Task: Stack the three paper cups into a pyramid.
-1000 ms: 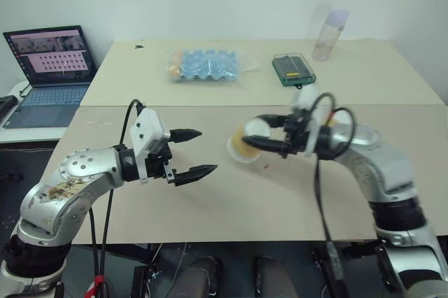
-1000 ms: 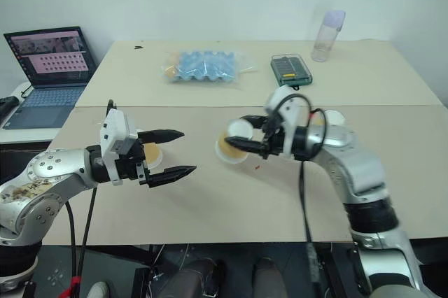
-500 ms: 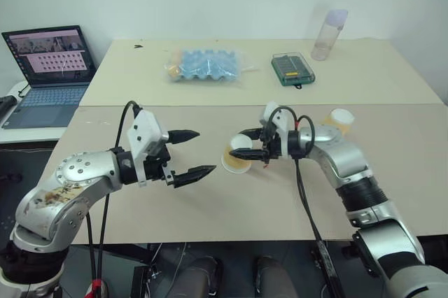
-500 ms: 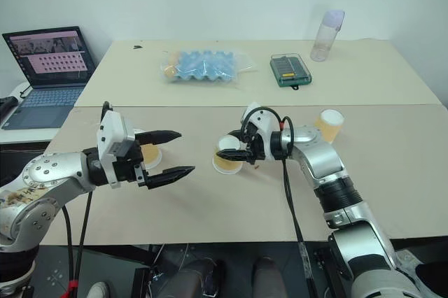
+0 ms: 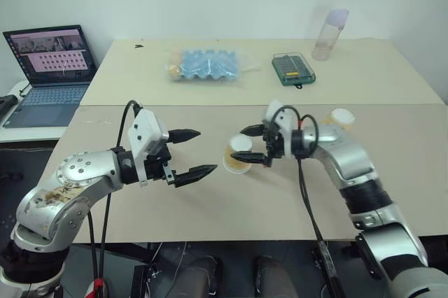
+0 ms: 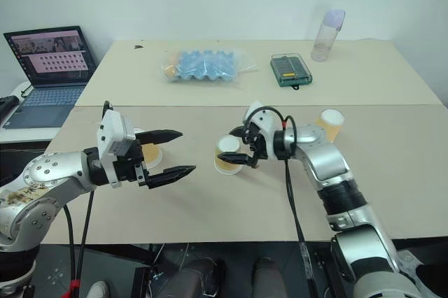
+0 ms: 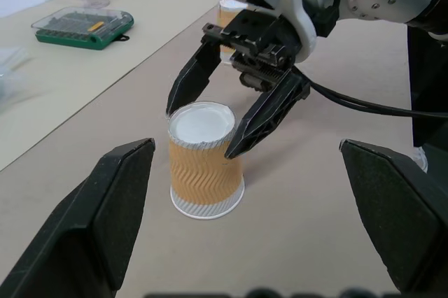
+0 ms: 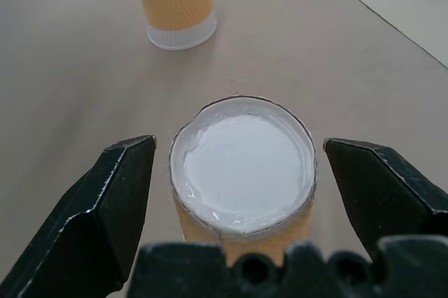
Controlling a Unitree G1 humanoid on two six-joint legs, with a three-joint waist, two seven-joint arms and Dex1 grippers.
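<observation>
Down goes the cup (image 7: 204, 161), and the right claw (image 6: 239, 145) has let go: a second ago it carried that cup tilted above the table, and now its fingers stand wide either side with daylight between each tip and the paper. The cup sits upside down on the table (image 5: 280, 193), white base up, zigzag yellow-orange wall, white rim flat on the board. From the right wrist its round white base (image 8: 242, 165) lies dead centre between the two black fingers, neither touching.

A second cup (image 8: 175, 1), also inverted, stands just beyond the first, over toward the left claw (image 5: 192, 152). That claw is spread fully too, gripping nothing, its tips a short way off the first cup and pointing at it. The third cup (image 6: 330, 124) stands well apart on the other side of the first, behind the right arm.

Past the cups: a blue egg tray (image 5: 206, 65), a green case (image 5: 293, 69), a clear bottle (image 5: 330, 34).
</observation>
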